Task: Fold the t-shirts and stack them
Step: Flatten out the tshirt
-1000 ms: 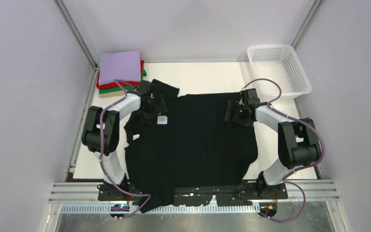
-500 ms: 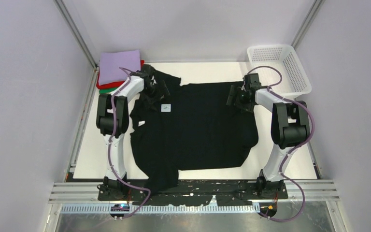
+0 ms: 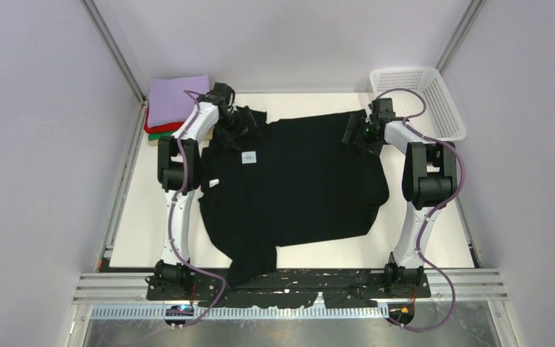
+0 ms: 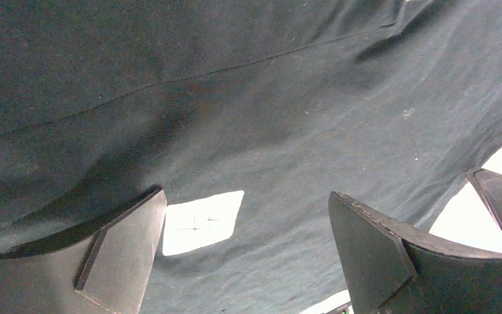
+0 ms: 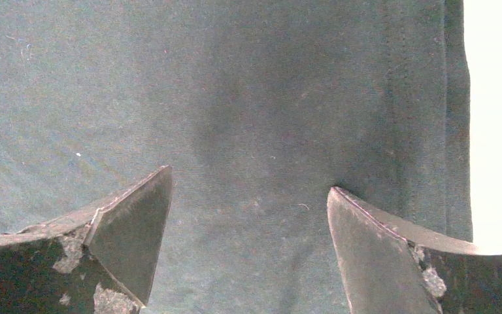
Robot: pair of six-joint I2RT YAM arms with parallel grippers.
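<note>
One shirt in work, the others sit folded. Table (image 3: 137, 217): white, arms bolted at the near edge. Black shirt (image 3: 303, 181) lies opened out over the middle, its top close to the far edge. One tail reaches the near edge left of centre, by the left arm base. Its left side is rumpled, with a sleeve bunched toward the far-left corner. Its right side looks flatter, and the hem seam runs straight in the right wrist view. Basket (image 3: 405, 71) is at the far-right corner, apart from the shirt. Stack (image 3: 177, 101) is at the far-left corner, lavender on top with red and green edges under it. The bunched sleeve ends just beside it.

Left gripper (image 3: 235, 126) is over the shirt's far-left part, right gripper (image 3: 365, 134) over its far-right corner. Both wrist views show jaws spread wide with cloth across the gap and nothing pinched. Can't tell whether the fingertips touch the cloth. Label (image 4: 202, 222), a small white square, sits by the left gripper's finger.

My read: this is the lay-flat step, folding not started. The next move needs a real pinch, so the jaws have to close on a cloth edge rather than flat on the panel. The left side wants smoothing and the near tail pulling in first. Otherwise the first fold likely comes out crooked.
</note>
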